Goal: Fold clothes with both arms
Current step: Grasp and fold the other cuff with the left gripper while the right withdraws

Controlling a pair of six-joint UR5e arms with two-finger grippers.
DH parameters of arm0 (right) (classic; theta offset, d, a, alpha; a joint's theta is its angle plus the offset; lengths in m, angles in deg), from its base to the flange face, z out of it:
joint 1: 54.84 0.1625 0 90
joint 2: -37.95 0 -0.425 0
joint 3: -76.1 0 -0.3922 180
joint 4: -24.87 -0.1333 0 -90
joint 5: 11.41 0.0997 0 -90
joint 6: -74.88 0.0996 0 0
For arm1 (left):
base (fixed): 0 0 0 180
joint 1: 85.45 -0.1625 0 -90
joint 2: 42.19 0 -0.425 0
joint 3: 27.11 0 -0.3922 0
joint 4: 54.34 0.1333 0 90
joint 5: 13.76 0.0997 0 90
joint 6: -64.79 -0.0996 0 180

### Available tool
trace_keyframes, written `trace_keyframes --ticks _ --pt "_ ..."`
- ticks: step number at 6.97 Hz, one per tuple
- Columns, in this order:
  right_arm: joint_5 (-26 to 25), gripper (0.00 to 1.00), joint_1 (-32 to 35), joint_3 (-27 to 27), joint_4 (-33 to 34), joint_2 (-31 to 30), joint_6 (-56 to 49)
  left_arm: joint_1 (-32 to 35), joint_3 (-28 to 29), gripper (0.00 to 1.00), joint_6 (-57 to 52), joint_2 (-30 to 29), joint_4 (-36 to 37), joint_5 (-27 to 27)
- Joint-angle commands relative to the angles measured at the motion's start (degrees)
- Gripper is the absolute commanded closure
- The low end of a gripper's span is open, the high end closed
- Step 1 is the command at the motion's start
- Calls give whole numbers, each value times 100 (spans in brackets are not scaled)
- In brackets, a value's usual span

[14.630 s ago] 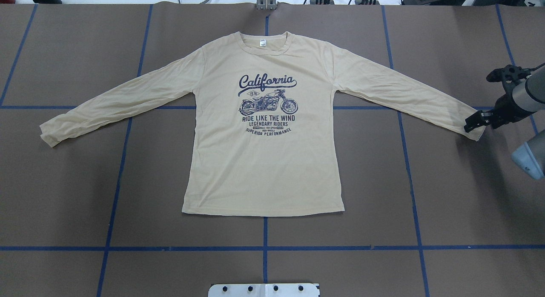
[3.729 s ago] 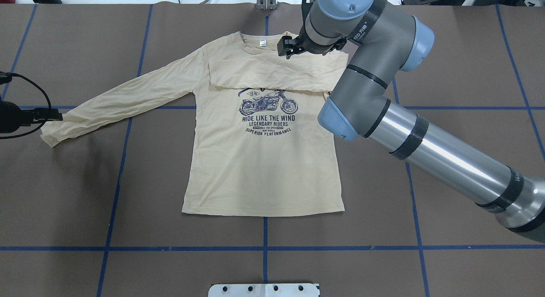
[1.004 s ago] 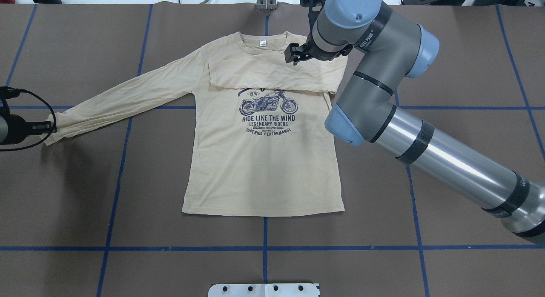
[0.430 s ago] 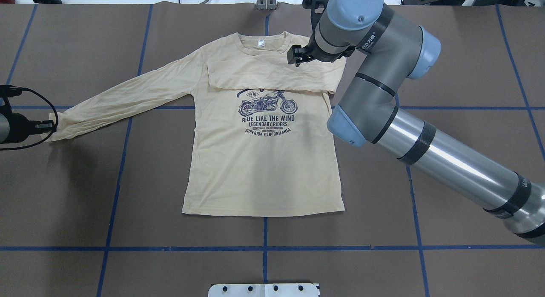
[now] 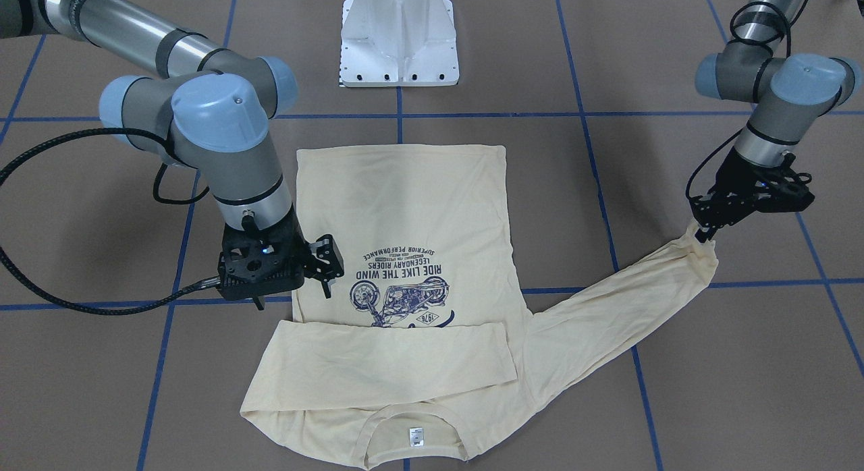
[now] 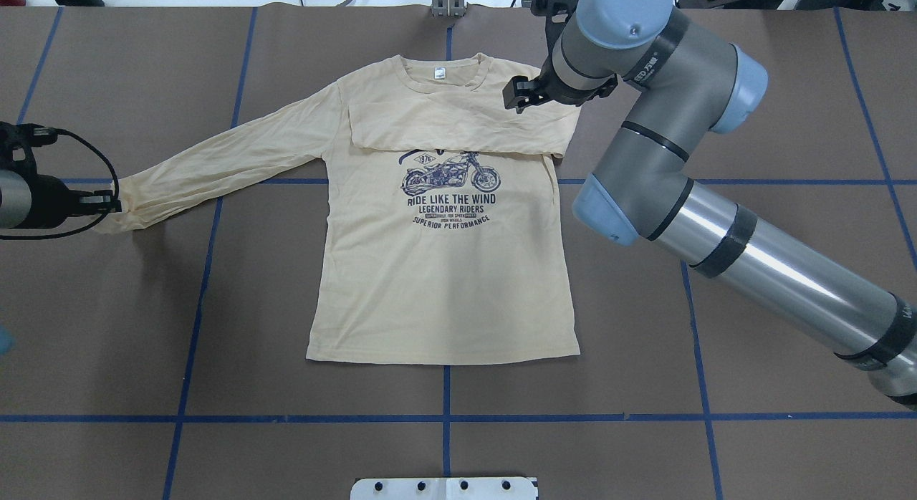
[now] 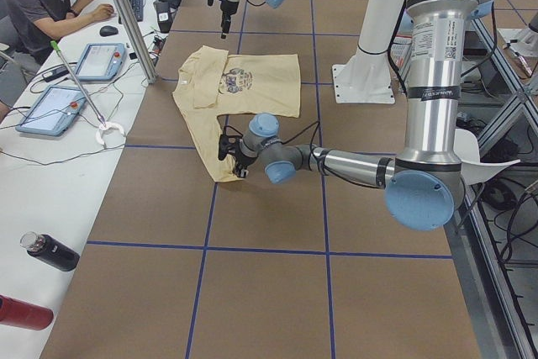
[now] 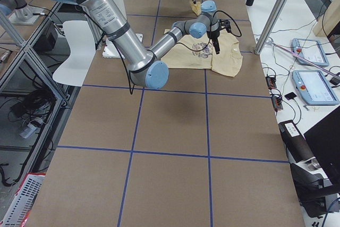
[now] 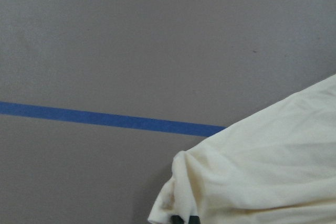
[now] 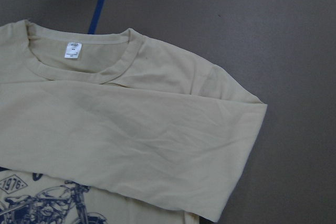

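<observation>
One T-shirt (image 6: 444, 285), collar (image 6: 445, 87) away (hem (image 6: 444, 355) robotward)

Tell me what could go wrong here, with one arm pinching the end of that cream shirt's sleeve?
The left gripper pinches only the bunched edge of the pale cream long-sleeved shirt's cuff, so the thin fabric might slip free mid-fold. The right gripper hangs over the already folded sleeve, so the incoming sleeve may snag on it or ruffle that fold.

Cream long-sleeved T-shirt (image 6: 444, 285) flat on tabletop (image 6: 286, 450), print up; right sleeve (image 6: 458, 127) folded across chest; left sleeve (image 6: 215, 160) stretched out, cuff pinched in left pincer (image 6: 114, 203); right pincer (image 6: 517, 97) spread above right shoulder.
</observation>
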Motion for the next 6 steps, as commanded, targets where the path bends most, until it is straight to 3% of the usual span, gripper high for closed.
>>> trace_keyframes --ticks 1,2,3,4,6 --pt "624 1 431 148 55 -613 -137 50 -486 100 445 -1475 1880 -167" --pt "853 1 668 280 221 -982 -372 24 -452 100 675 -2198 2534 -280" --pt "925 0 845 385 579 -1212 -688 -2 -330 100 1060 -2658 2584 -472" --pt "934 0 994 465 783 -1414 -978 -46 37 100 1447 -3236 2550 -474" --pt "1153 0 1302 457 785 -1653 -1585 -187 1308 100 1958 -4624 2314 -483"
